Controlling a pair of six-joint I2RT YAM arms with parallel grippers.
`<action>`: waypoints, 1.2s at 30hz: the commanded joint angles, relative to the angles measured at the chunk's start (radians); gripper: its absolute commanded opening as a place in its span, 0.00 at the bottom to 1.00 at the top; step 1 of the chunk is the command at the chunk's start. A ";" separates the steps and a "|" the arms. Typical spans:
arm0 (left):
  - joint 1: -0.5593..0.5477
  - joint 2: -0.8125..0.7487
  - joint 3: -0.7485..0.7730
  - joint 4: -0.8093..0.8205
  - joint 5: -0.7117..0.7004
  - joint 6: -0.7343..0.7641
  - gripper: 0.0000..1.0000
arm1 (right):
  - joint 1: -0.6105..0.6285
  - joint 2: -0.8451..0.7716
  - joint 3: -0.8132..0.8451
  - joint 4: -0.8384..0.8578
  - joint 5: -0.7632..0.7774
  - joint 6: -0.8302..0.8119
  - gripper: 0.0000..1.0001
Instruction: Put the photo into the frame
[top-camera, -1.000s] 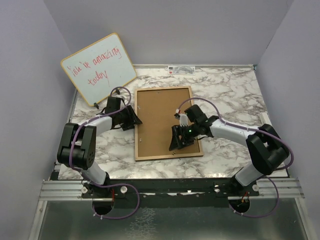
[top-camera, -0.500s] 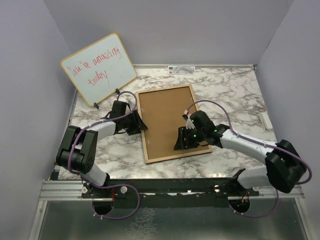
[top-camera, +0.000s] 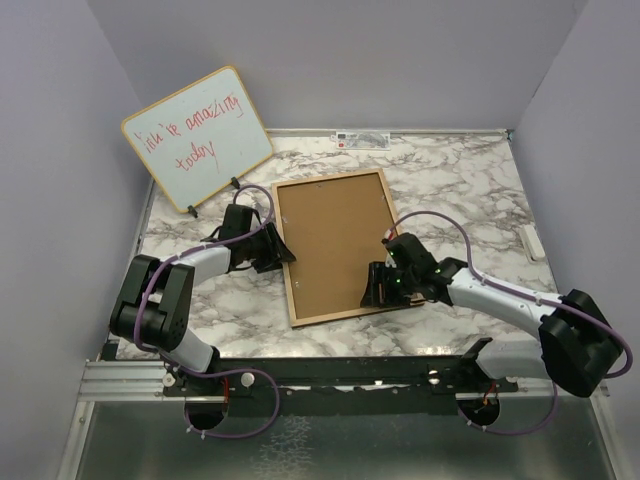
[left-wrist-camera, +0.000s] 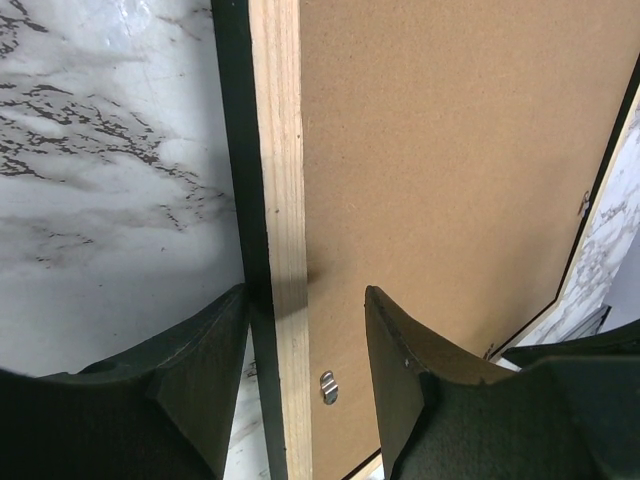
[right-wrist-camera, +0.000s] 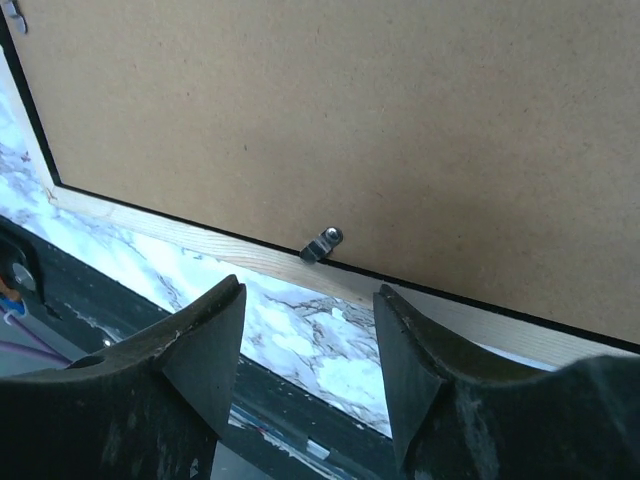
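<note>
The frame (top-camera: 330, 316) lies flat on the marble table with its light wood face up, and a plain brown board (top-camera: 335, 240) fills it. The photo is hidden or out of view. My left gripper (top-camera: 275, 250) is open astride the frame's left rail (left-wrist-camera: 280, 150). One finger (left-wrist-camera: 215, 340) rests against the rail's black outer edge, and the other hangs over the board (left-wrist-camera: 450, 150). My right gripper (top-camera: 376, 290) is open at about the middle of the near rail. In the right wrist view its jaws (right-wrist-camera: 308, 290) hold nothing and sit just off the near rail (right-wrist-camera: 200, 232), close to a metal clip (right-wrist-camera: 322, 243).
A wood-edged whiteboard (top-camera: 197, 135) with red handwriting leans against the back left wall. A small white piece (top-camera: 530, 242) lies by the right wall. Another metal clip (left-wrist-camera: 328, 386) sits on the board by the left rail. The table's near metal edge (top-camera: 340, 372) runs under both arms.
The frame has turned slightly, its near end swinging right. The left gripper followed its left rail. The right gripper moved a little right, to about the middle of the near rail.
</note>
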 joint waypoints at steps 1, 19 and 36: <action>-0.009 -0.006 -0.029 -0.030 -0.024 0.000 0.52 | 0.002 0.015 -0.007 0.009 -0.012 0.010 0.57; -0.009 -0.009 -0.025 -0.029 -0.023 0.000 0.52 | 0.002 0.117 -0.018 0.179 -0.149 0.015 0.53; -0.009 -0.030 -0.045 -0.015 0.001 -0.013 0.52 | 0.002 0.137 -0.038 0.350 -0.233 0.120 0.55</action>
